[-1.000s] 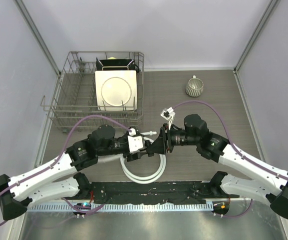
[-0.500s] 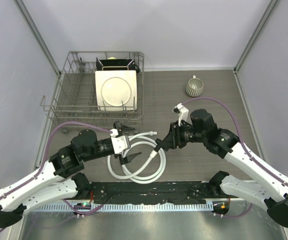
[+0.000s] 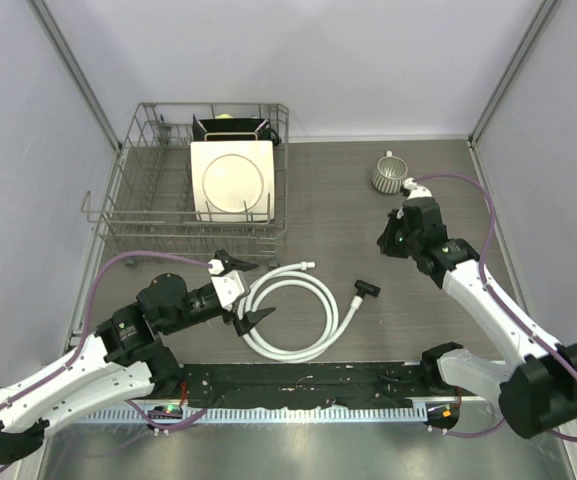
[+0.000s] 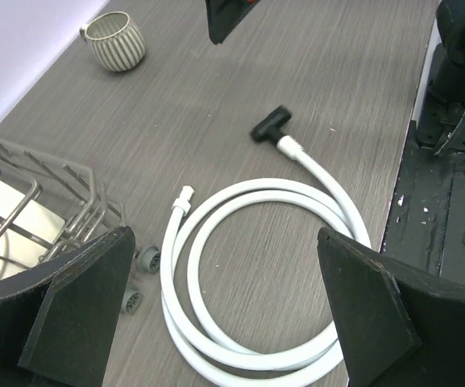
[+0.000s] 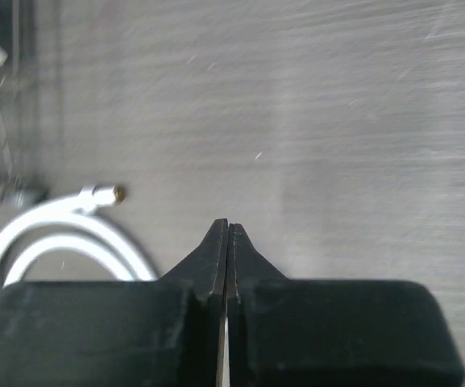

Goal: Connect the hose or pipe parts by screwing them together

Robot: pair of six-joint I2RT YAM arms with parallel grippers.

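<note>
The right arm swung toward the mug. The left claw [image 3: 246, 289] is wide open; the right claw [image 5: 226, 230] is pinched shut, empty. At the left claw's 3 o'clock lies one long white bendy hose [image 4: 256, 190] in two loops, with one small black T-shaped fitting [image 4: 271, 125] on its end, the hose partly hidden from the right wrist.

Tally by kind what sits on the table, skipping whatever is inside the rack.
White hose: 1
Black T-fitting: 1
Striped mug: 1
Wire dish rack: 1
Total: 4

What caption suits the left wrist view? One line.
Coiled white hose, black fitting at one end, lies on the table between open jaws.
</note>
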